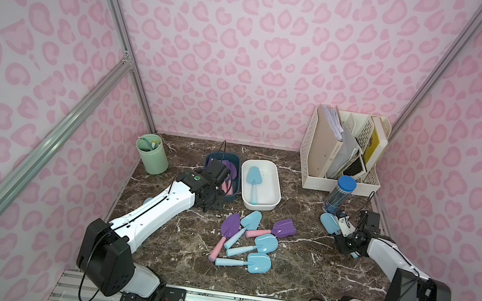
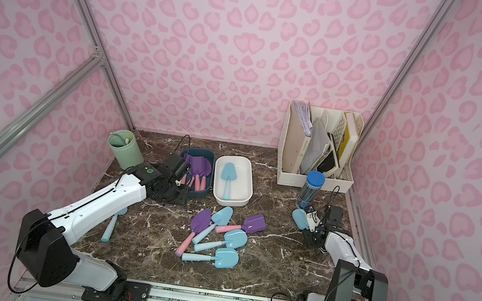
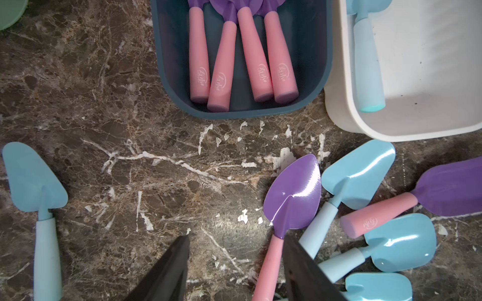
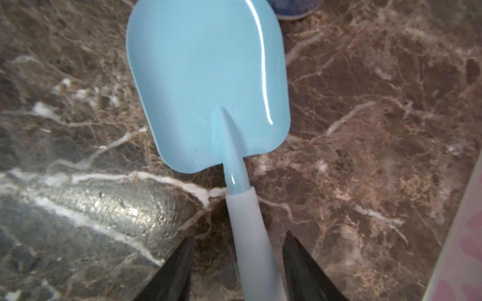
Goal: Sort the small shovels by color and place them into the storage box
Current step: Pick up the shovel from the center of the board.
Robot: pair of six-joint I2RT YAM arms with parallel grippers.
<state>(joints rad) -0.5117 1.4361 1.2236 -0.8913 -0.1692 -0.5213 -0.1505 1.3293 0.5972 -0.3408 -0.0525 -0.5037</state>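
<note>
Right claw (image 4: 240,235) straddles the handle of a blue shovel (image 4: 208,86), jaws apart — left claw (image 3: 236,235) likewise apart, beside a purple shovel (image 3: 292,192).

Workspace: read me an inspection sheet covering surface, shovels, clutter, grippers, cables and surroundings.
Surface: dark marble-pattern tabletop, no spills seen.
Job's things: dark blue box holds four purple shovels; white box holds one boxed blue shovel; loose pile of two purple and three blue; a stray blue shovel lies under the left arm.
Clutter: green cup, file organizer, blue-lidded tube.
Grippers: left gripper open, empty; right gripper open, straddling the handle of a lone blue shovel.
Cables: black wrist cables loop above both arms, none among the shovels.
Surroundings: pink patterned walls, aluminium frame.
</note>
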